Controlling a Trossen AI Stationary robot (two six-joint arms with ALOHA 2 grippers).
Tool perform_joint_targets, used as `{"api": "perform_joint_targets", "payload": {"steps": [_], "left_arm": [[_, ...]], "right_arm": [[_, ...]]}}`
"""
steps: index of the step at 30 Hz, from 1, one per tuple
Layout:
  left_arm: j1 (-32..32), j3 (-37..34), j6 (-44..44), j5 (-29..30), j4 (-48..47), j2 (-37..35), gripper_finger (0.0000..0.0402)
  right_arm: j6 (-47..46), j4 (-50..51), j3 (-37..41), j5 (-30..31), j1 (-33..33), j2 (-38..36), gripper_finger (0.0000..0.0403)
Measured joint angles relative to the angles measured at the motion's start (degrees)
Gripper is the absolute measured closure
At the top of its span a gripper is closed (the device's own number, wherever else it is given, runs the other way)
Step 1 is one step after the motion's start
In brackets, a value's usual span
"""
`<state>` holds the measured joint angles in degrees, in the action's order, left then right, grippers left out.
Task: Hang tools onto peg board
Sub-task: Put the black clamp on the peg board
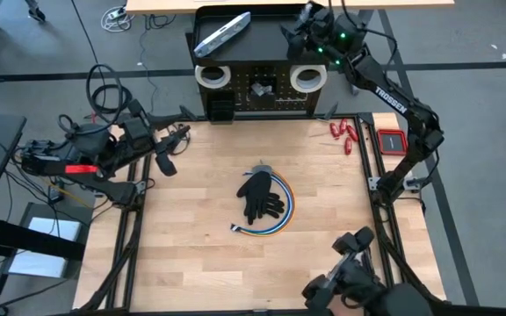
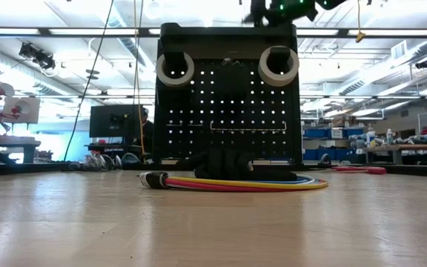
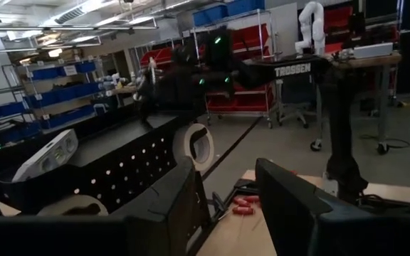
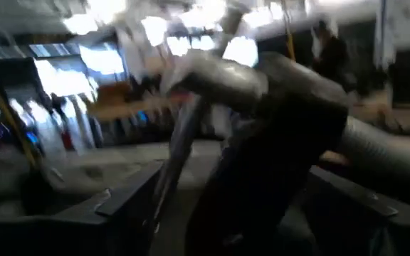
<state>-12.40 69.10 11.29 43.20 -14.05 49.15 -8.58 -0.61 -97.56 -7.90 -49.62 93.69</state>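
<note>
Tools are spread between the peg board (image 1: 257,88) and the table (image 1: 191,254). The board stands upright at the table's far edge, its holed black face toward the arms. Two white tape rolls hang on its upper corners, one on the left (image 1: 210,75) and one on the right (image 1: 307,77). A silver-grey flat bar (image 1: 222,33) lies tilted in the tray on top, and a small grey metal piece (image 1: 260,87) sits between the rolls. Small red-handled tools (image 1: 344,134) lie on the wood near the board's right end. In the middle of the table a black glove (image 1: 260,193) rests on a coil of coloured cable (image 1: 281,215).

The right gripper (image 1: 301,25) is raised above the board's top right corner; I cannot tell from its wrist view how far the jaws are open or whether they hold anything. The left gripper (image 1: 181,133) hangs over the table's left edge, jaws spread apart and holding nothing.
</note>
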Motion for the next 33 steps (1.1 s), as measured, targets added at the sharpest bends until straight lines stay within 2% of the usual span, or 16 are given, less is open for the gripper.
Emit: {"api": "perform_joint_targets", "payload": {"steps": [5, 8, 16, 22, 27, 33], "left_arm": [[0.0, 0.0, -0.1, 0.0, 1.1, 0.1, 0.0243], [0.0, 0.0, -0.2, 0.0, 1.4, 0.3, 0.0243], [0.0, 0.0, -0.1, 0.0, 1.4, 0.8, 0.0243], [2.9, 0.0, -0.3, -0.3, 2.5, 5.2, 0.0243], [8.5, 1.4, -3.4, -0.5, 1.7, 9.2, 0.0249], [15.8, 7.0, -4.4, -7.0, -1.8, 12.8, 0.0289]], "right_arm": [[1.0, 4.1, -0.1, 0.1, -0.2, 0.0, 0.0093], [0.9, 4.5, -0.2, -2.2, -0.5, -0.1, 0.0085], [-6.4, -1.6, 0.1, -8.4, -0.7, -0.1, 0.0075], [0.3, 5.2, -0.2, -11.1, -1.1, -0.3, 0.0094], [7.7, 8.7, -1.0, -4.9, 1.2, -1.3, 0.011], [13.3, 17.2, -7.7, 1.0, 4.7, -1.3, 0.0165]]}}
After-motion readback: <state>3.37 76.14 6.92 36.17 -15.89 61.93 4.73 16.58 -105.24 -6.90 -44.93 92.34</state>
